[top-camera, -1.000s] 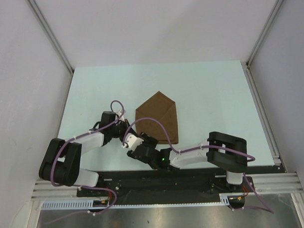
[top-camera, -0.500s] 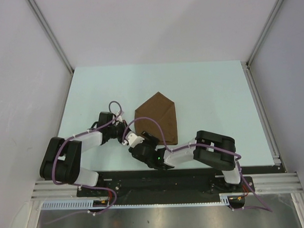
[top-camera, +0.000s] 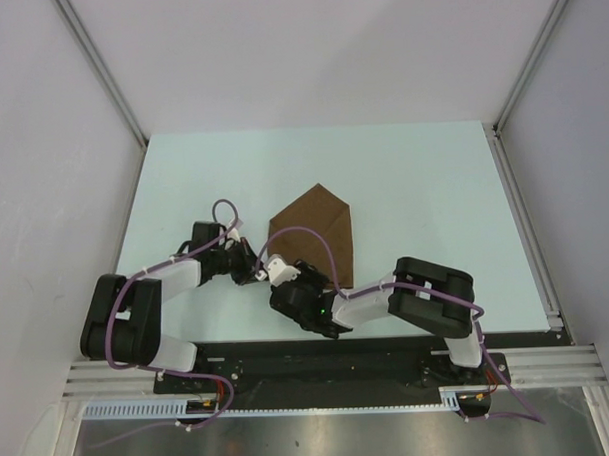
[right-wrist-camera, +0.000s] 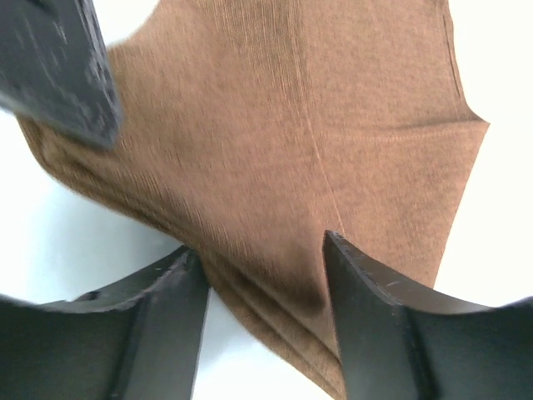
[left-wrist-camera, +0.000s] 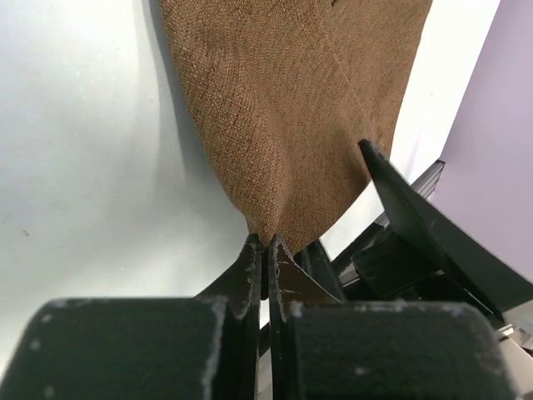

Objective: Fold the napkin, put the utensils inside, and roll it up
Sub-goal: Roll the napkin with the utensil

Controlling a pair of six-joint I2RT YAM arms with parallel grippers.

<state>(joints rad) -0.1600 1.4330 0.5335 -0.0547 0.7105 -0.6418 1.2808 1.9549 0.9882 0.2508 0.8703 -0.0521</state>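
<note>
Napkin (top-camera: 320, 232), plain dark-brown cloth, folded into a flat five-sided packet, pointed end toward the far side; lying on the pale table (top-camera: 423, 174), just ahead of both arms, a little left of centre; diagonal fold line across the top layer; nothing visible on top of the cloth apart from a loop of purple cable (top-camera: 329, 255) crossing above it.

Left gripper (left-wrist-camera: 266, 246) at the near-left corner of the napkin, fingers pressed together and pinching the very tip of the cloth; corner raised slightly, a shadow beneath it on the table.

Right gripper (right-wrist-camera: 260, 254) just beside the left, fingers spread, straddling a raised fold along the near edge; cloth between the pads, not squeezed flat; one black finger of the other gripper at the upper left of the right wrist view.

Hard to make out from above: both sets of fingertips, bunched together; near edge of the napkin hidden beneath the right wrist. Far point of the cloth cut off in both wrist views; right wrist view slightly blurred; number of cloth layers impossible to tell.
</note>
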